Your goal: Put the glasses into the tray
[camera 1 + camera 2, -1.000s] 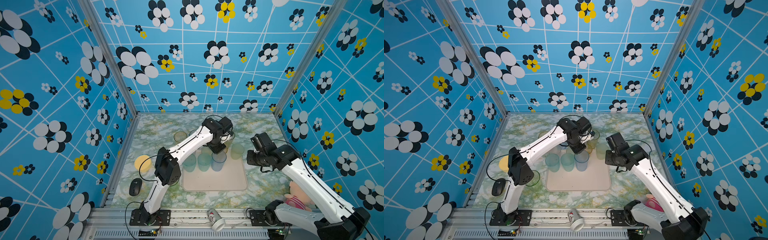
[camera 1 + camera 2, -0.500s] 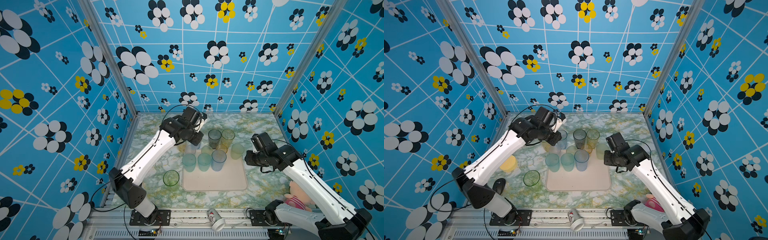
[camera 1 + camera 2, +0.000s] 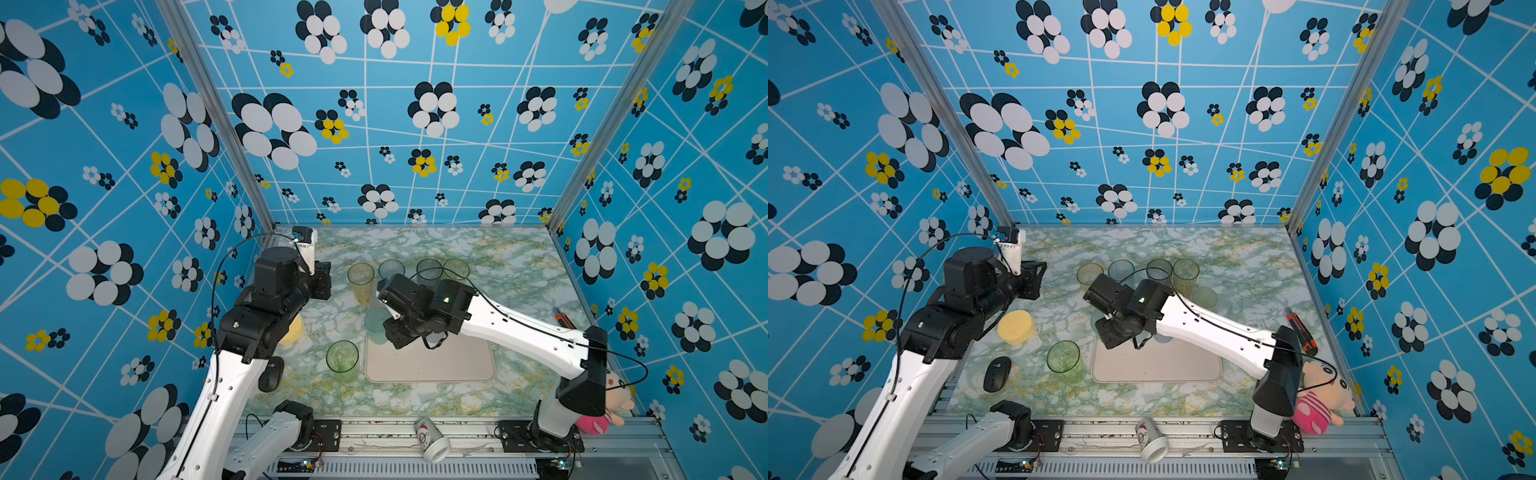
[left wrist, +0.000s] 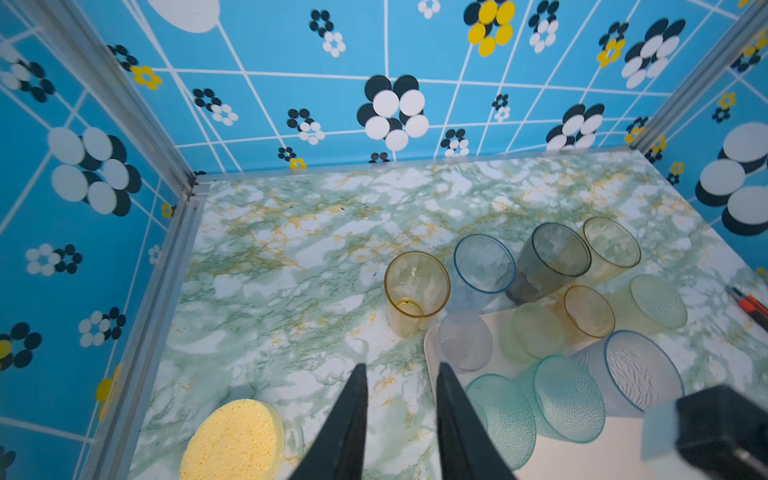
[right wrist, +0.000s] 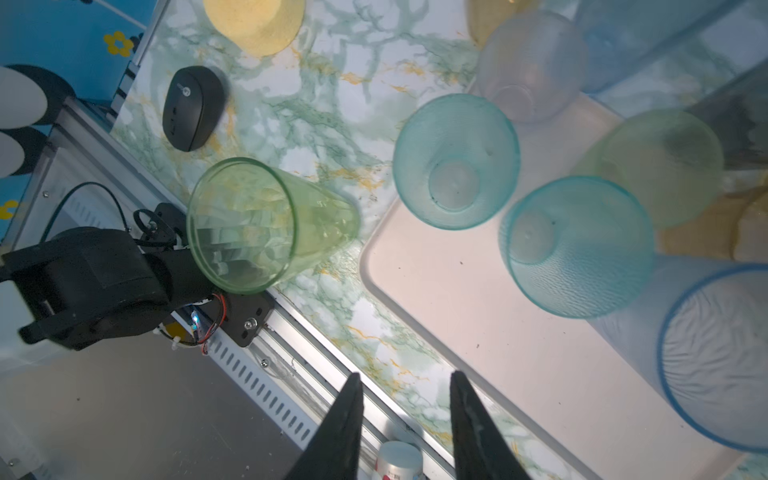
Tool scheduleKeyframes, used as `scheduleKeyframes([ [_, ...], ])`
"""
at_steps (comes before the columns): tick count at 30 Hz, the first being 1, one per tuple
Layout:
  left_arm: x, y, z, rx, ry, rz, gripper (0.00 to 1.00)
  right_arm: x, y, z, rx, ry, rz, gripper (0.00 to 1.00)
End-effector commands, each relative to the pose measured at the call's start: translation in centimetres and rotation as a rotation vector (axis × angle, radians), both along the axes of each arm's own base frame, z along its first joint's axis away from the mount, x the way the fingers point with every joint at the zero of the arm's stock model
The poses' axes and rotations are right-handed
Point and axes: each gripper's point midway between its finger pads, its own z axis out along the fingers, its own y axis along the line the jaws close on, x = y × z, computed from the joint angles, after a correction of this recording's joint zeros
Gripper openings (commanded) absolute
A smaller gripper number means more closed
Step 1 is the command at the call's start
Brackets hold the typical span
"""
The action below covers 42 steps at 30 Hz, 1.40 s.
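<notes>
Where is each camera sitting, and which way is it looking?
Top views: high in front, looking down at the table; left arm and right arm show.
Left wrist: on the left arm, facing the glasses and tray; open jaws show.
Right wrist: on the right arm, looking down at the tray; open jaws show.
Shared: both wrist views show the yellow sponge.
</notes>
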Motion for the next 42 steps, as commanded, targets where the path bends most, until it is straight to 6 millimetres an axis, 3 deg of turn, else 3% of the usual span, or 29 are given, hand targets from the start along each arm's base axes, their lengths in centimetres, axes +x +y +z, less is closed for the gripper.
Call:
scheduleKeyframes([
  [1,-0.5,1.9,1.9,-0.033,-0.102,0.088,0.31,-1.6,1.6,-0.5,-0.064,0.021,0.096,0.37],
  [8,-2.6,3.7,3.2,-0.044,-0.185,0.152,0.33,-1.7,4.2,-2.8,-0.161,0.035,0.139,0.36],
  [14,-3.5,4.5,3.8,-0.024,-0.200,0.170,0.34,-1.1,5.2,-2.8,-0.159,0.024,0.137,0.35],
  [15,-3.6,4.5,3.9,-0.023,-0.204,0.171,0.34,-1.0,5.5,-4.0,-0.183,0.036,0.139,0.35],
  [17,-3.8,4.8,4.1,-0.022,-0.216,0.181,0.35,-1.0,5.9,-4.4,-0.193,0.041,0.146,0.34],
  [27,-5.3,5.4,5.8,0.006,-0.259,0.188,0.37,-0.2,6.9,-5.9,-0.235,0.036,0.150,0.32],
  [42,-5.7,5.6,5.6,0.028,-0.258,0.192,0.38,0.3,6.9,-6.8,-0.256,0.045,0.136,0.24],
])
